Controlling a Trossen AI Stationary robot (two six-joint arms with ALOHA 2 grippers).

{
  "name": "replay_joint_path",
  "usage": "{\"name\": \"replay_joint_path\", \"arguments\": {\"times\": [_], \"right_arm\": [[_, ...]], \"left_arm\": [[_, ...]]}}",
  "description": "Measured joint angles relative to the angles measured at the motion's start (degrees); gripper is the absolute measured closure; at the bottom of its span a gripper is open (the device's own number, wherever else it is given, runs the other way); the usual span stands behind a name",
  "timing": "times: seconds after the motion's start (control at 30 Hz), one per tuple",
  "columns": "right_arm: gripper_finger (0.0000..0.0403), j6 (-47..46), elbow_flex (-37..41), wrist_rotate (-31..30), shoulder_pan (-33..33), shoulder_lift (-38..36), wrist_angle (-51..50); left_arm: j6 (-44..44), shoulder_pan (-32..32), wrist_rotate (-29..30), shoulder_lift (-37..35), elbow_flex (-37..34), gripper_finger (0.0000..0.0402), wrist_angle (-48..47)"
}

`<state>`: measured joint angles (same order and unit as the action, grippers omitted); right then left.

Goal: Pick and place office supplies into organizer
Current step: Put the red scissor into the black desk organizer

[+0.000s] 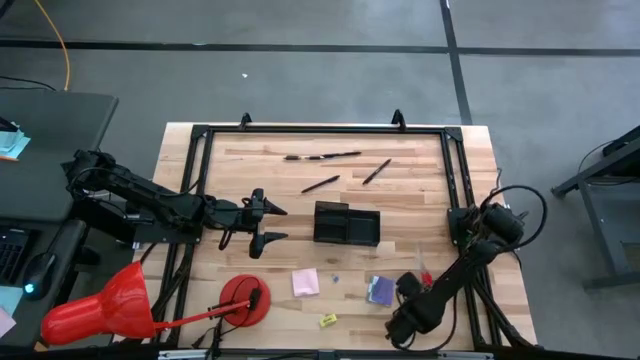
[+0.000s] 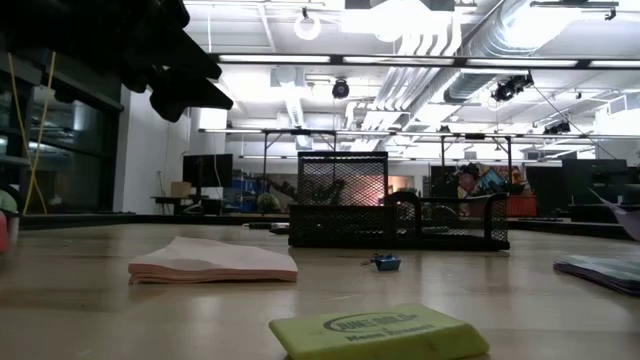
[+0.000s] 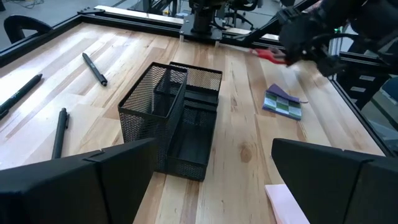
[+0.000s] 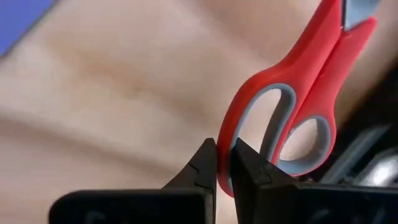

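Note:
Red-handled scissors [image 4: 292, 93] are at the near right of the table, with my right gripper [image 4: 224, 148] shut on their handle; in the high view only a bit of red [image 1: 424, 272] shows beside that gripper [image 1: 412, 284]. The black mesh organizer [image 1: 347, 223] stands mid-table. My left gripper [image 1: 270, 224] hovers open just left of it, touching nothing. Dark pens [image 1: 322, 156] lie flat at the far side. A pink pad [image 1: 305, 282], a purple pad [image 1: 379, 290] and a yellow piece [image 1: 327, 320] lie flat near the front edge. My right gripper pinches the red rim of one finger loop [image 4: 227, 177] of the scissors' handle between its two fingertips. The fingers come steeply from above. The blades run away from the fingers. Whether the scissors are clear of the table I cannot tell.
A big red cone [image 1: 100, 305] and a red disc [image 1: 243, 298] with a stick lie at the near left. Black frame rails [image 1: 320, 130] border the tabletop. A tiny blue piece [image 1: 335, 279] lies between the two pads. Bare wood shows right of the organizer.

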<state>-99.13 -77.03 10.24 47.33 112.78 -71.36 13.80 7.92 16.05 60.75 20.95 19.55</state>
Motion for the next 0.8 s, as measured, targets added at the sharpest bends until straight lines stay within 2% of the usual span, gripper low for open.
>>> {"name": "replay_joint_path", "arguments": {"times": [0.3, 0.6, 0.8], "right_arm": [[0.0398, 15.9, -6.5, -7.8, -6.4, -0.1, -19.4], [0.0398, 35.1, -9.4, -14.3, -14.1, -0.2, -18.8], [0.0398, 41.5, -9.5, -16.4, -18.7, -0.2, -18.7]], "left_arm": [[0.0, 0.0, 0.0, 0.0, 0.0, 0.0089, -0.1], [0.0, 0.0, 0.1, 0.1, 0.0, 0.0089, -0.9], [-0.1, 0.0, 0.2, 0.1, 0.0, 0.0089, -1.8]]}}
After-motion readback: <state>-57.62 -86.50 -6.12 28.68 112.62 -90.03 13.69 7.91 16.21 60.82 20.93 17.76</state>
